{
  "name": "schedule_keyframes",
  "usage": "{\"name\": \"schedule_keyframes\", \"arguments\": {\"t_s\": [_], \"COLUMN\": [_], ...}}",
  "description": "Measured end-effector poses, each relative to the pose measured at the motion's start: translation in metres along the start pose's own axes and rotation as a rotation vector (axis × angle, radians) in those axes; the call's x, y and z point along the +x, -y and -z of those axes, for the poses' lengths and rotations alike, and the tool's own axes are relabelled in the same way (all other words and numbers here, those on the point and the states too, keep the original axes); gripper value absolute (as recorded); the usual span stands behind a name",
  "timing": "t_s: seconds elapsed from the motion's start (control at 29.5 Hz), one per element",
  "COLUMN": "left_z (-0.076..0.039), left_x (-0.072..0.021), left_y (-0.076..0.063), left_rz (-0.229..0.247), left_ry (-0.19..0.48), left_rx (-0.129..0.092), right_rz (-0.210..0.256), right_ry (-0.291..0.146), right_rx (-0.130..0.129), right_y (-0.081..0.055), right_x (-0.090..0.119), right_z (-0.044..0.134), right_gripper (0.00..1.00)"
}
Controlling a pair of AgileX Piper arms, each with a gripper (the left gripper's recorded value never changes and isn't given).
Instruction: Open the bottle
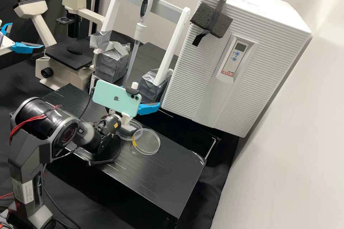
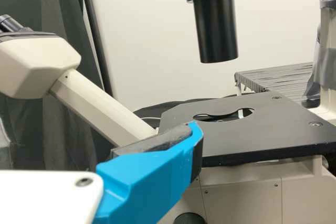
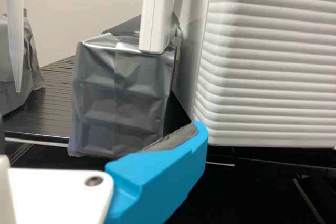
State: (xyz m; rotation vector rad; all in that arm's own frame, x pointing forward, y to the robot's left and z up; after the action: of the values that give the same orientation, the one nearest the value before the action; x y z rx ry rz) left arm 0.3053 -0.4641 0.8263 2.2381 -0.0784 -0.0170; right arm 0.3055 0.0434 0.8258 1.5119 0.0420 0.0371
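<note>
A small white-knobbed clamp grips the top edge of a mint-green phone (image 1: 115, 97) that sits over my right wrist; I cannot make out the bottle. My right gripper (image 1: 143, 102) hovers over the black bench near the white ribbed unit. One of its blue fingers (image 1: 149, 107) sticks out past the phone, its grey pad (image 3: 170, 139) bare, so it is open and holds nothing. My left gripper (image 1: 14, 37) hangs at the far left beside the microscope, open and holding nothing, its finger (image 2: 152, 174) close to the stage (image 2: 262, 127).
Two clear petri dishes (image 1: 146, 141) lie on the raised black platform (image 1: 161, 179) under the right wrist. A pipette (image 1: 138, 35) hangs in a white stand whose feet are taped blocks (image 3: 123, 103). The white ribbed unit (image 1: 233, 53) blocks the right; a microscope (image 1: 61, 57) stands at the left.
</note>
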Motion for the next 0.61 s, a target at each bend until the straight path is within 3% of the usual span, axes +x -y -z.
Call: {"name": "schedule_keyframes", "arguments": {"t_s": [0.37, 0.44, 0.51, 0.61], "left_z": [-0.001, -0.003, -0.007, -0.012], "left_x": [-0.0008, -0.0064, -0.017, -0.0295], "left_y": [0.0, 0.003, 0.009, 0.016], "left_rz": [-0.002, -0.018, -0.037, -0.026], "left_ry": [0.007, 0.037, 0.093, 0.156], "left_rx": [0.002, -0.028, -0.076, -0.107], "right_rz": [0.0, 0.0, 0.0, 0.0], "right_ry": [0.0, 0.0, 0.0, 0.0], "right_rx": [0.0, 0.0, 0.0, 0.0], "right_y": [0.0, 0.0, 0.0, 0.0], "right_x": [0.0, 0.0, 0.0, 0.0], "right_z": [0.0, 0.0, 0.0, 0.0], "right_gripper": [1.0, 1.0, 1.0, 1.0]}}
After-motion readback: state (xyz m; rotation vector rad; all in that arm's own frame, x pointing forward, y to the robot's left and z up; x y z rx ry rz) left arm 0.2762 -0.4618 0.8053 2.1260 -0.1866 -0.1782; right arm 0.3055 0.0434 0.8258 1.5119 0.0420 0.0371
